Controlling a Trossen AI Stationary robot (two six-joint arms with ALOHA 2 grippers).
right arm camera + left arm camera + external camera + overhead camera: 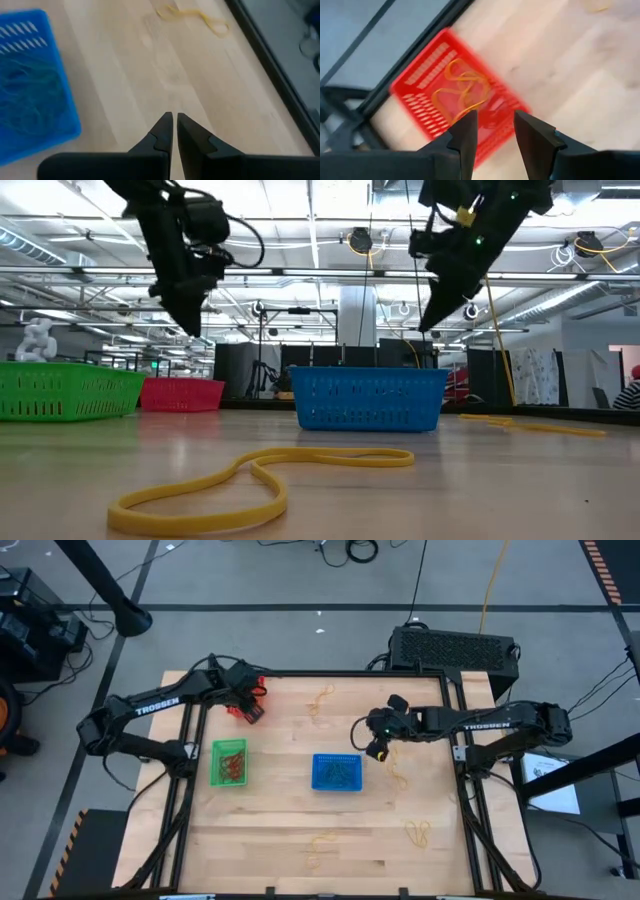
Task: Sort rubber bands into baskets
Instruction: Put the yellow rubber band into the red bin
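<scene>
Under the left gripper, the red basket blurs.

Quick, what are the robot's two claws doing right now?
Left gripper: open, holding nothing, above the red basket.
Right gripper: shut, empty, over bare table.

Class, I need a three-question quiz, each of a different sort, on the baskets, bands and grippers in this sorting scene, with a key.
1. True or false: the left gripper hangs over the red basket with its fingers apart.
2. Which basket sits closest to the right gripper? A red, B green, C blue.
3. Fill in: the rubber bands lying in the red basket are ____ in colour.

Key: 1 true. 2 C, the blue basket; the green basket lies toward the left arm's side. 3 yellow-orange.
</scene>
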